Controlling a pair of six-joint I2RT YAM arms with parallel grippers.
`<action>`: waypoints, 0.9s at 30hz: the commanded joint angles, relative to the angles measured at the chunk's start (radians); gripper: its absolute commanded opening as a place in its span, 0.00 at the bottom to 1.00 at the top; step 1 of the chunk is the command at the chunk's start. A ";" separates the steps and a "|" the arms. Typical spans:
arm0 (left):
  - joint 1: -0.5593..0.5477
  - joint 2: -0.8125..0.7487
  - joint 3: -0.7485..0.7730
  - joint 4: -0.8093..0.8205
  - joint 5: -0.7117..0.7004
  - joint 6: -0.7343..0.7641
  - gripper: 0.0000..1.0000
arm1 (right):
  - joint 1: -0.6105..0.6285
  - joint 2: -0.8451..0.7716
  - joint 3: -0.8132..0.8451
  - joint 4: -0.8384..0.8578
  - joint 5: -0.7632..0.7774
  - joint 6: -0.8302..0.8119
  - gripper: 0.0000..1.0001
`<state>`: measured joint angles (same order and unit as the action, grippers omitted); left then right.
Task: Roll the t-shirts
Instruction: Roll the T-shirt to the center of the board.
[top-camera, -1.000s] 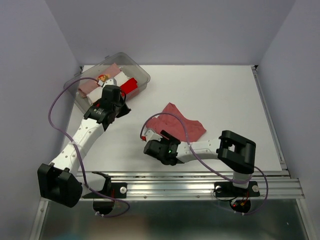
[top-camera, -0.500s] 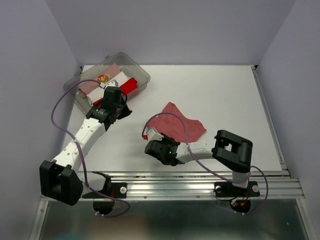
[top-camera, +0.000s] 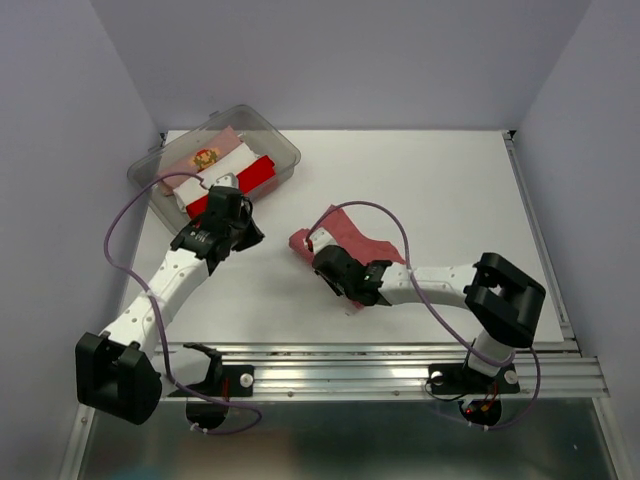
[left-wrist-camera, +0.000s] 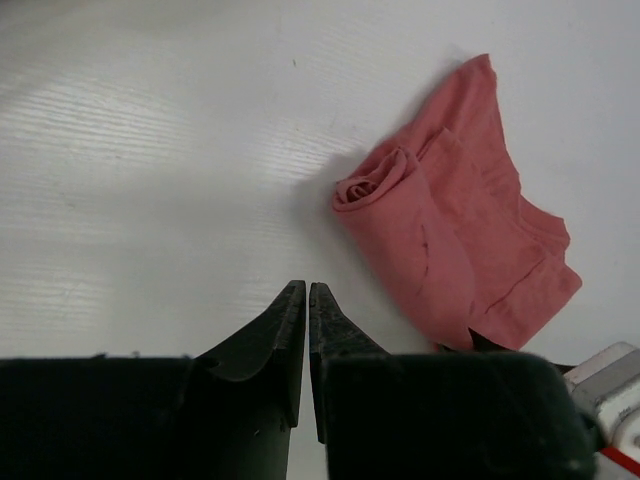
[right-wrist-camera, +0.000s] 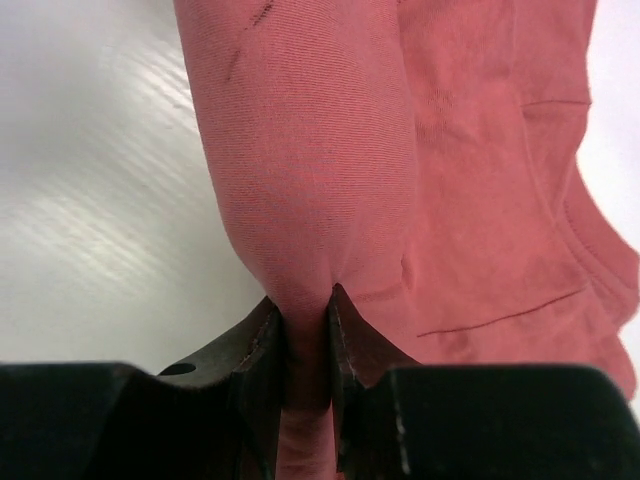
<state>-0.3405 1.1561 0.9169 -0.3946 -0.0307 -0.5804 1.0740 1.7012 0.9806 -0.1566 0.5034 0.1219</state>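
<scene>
On the white table (top-camera: 450, 200), we have three rolls (top-camera: 235, 165) in the tub (top-camera: 285, 148); our right claw (right-wrist-camera: 303, 300) pinches the half-rolled shirt (right-wrist-camera: 330, 150), left claw (left-wrist-camera: 307, 292) closed, empty.

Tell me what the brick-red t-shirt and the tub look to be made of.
The brick-red t-shirt: soft knit cloth, likely cotton jersey, matte; fine weave shows and it puckers where the right pincer pinches it. The tub: clear, smooth plastic; the bundles show through its walls.

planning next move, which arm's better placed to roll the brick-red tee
Right: the right gripper clamps the brick-red tee at its rolled end; the left gripper is shut, empty, away from it.
</scene>
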 joint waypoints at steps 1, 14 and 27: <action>-0.020 -0.056 -0.023 0.046 0.060 0.005 0.18 | -0.049 -0.066 0.007 0.028 -0.304 0.081 0.01; -0.144 -0.059 -0.062 0.060 0.057 -0.032 0.17 | -0.270 -0.015 0.072 0.011 -0.996 0.223 0.01; -0.180 -0.029 -0.108 0.102 0.069 -0.032 0.17 | -0.388 0.170 0.184 0.022 -1.416 0.386 0.01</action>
<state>-0.5083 1.1248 0.8284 -0.3405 0.0265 -0.6094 0.6926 1.8374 1.1099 -0.1642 -0.7368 0.4461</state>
